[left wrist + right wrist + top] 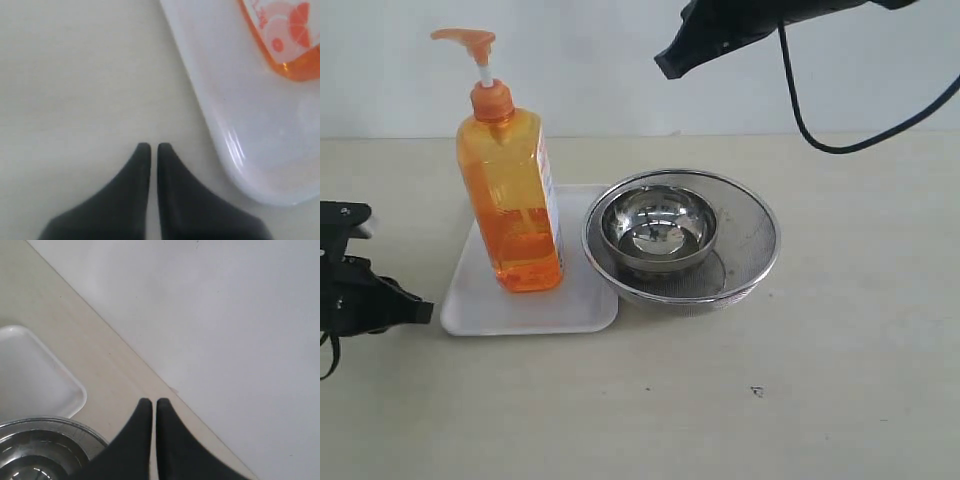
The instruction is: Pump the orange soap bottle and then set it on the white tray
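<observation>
The orange soap bottle (510,195) stands upright on the white tray (485,300), its orange pump head raised on the white stem. The left wrist view catches the bottle's base (290,37) and the tray's corner (240,125). My left gripper (420,312) is moving low over the table just left of the tray, shut and holding nothing (150,146). My right gripper (665,65) hangs high above the table behind the bowl, shut and empty (151,401), well apart from the bottle.
A mesh strainer (750,245) holding a round steel bowl (658,228) stands right against the tray's right edge. A black cable (800,110) droops from the right arm. The wall (225,315) rises behind the table.
</observation>
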{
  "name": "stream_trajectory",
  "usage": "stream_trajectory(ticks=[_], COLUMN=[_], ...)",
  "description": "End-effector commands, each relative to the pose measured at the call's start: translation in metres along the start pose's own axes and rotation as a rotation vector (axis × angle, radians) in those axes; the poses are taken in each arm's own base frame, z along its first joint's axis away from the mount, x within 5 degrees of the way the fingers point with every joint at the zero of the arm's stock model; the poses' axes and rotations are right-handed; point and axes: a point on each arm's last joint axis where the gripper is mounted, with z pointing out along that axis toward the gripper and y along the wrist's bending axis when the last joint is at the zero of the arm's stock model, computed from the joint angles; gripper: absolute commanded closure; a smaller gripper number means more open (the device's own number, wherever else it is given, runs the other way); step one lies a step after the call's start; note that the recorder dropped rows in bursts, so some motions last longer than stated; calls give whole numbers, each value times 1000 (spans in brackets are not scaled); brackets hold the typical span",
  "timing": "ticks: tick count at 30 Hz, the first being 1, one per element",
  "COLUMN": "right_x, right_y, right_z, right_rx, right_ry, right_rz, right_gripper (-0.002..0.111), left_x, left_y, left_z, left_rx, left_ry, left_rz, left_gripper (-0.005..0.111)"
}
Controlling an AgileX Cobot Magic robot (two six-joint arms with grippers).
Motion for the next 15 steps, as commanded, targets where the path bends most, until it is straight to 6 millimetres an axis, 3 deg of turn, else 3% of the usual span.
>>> stream_trajectory(ticks=[1,8,12,15], right_x=[-11,-3,9,19], right_y=[-8,-45,-51,-41], right_z=[-15,-57,-93,-122], right_rx=[33,118,147,145], right_ry=[-61,-1,8,-24], right_rz=[4,142,201,230], right_gripper=[108,108,108,108], left_x=[-29,-70,-71,-66], left_y=[-2,-34,-44,-50], left_z=[-36,-120,-165,-198], left_rx=[-66,-54,-146,-197], left_ry=[-154,-491,-555,-620], left_rz=[-7,104,69,19], left_gripper=[102,102,102,102])
